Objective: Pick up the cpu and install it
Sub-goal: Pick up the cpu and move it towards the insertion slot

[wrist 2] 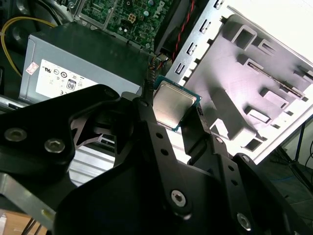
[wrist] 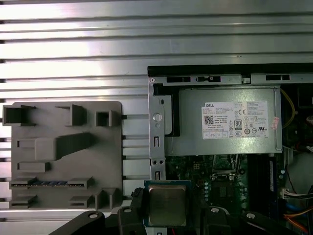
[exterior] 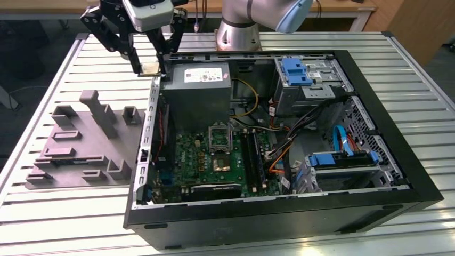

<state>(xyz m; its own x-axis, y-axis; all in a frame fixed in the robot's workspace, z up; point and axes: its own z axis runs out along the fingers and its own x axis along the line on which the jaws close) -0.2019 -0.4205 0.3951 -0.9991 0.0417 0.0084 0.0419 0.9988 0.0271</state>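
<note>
**Grasp.** The black pincer (wrist 2: 172, 112) is clamping the cpu (wrist 2: 174, 104), with its fingers (wrist 2: 146, 116) pressing on two opposite edges. The cpu is showing a silvery metal top and a thin green rim, and it is sitting tilted between the fingers.

**Surroundings.**
- A slotted metal case wall (wrist 2: 195, 51) is running just behind the cpu.
- To one side of the cpu, a grey box (wrist 2: 98, 51) with a white label (wrist 2: 63, 77) is lying inside the case.
- A green motherboard (wrist 2: 127, 12) is showing farther from the cpu, past that box.
- A yellow cable (wrist 2: 14, 24) is curving beside the box, well apart from the cpu.
- On the cpu's opposite side, beyond the case wall, a grey moulded fixture (wrist 2: 254, 68) is lying.
</note>
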